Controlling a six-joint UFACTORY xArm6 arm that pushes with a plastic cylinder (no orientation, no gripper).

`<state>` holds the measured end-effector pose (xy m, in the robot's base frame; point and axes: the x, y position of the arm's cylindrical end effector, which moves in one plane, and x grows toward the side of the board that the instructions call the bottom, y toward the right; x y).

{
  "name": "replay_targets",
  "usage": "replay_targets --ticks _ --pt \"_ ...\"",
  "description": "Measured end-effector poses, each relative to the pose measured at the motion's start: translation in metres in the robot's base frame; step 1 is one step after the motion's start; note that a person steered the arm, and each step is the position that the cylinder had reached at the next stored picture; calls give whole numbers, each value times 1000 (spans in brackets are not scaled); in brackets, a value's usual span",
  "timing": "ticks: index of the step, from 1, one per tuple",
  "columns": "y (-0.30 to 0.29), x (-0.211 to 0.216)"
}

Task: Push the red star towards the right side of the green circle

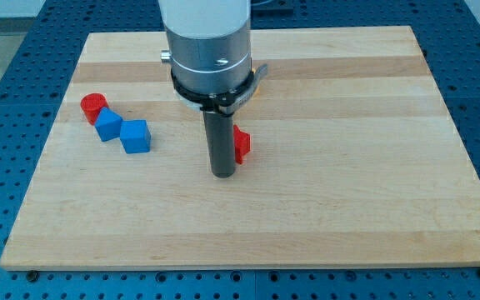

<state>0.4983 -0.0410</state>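
Observation:
My tip (223, 173) rests on the wooden board (323, 208) near its middle. A red block (241, 144), partly hidden behind the rod, sits just right of the rod and touches it; its shape is hard to make out, likely the red star. No green circle shows in the view; the arm's body may hide it.
A red cylinder (93, 107) sits at the board's left. A blue block (108, 125) lies next to it, and a blue cube (136, 136) lies just right of that. A small yellowish piece (258, 77) peeks out beside the arm's body.

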Motion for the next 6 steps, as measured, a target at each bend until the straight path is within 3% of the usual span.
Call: replay_targets --ticks 6 --pt "34 -39"
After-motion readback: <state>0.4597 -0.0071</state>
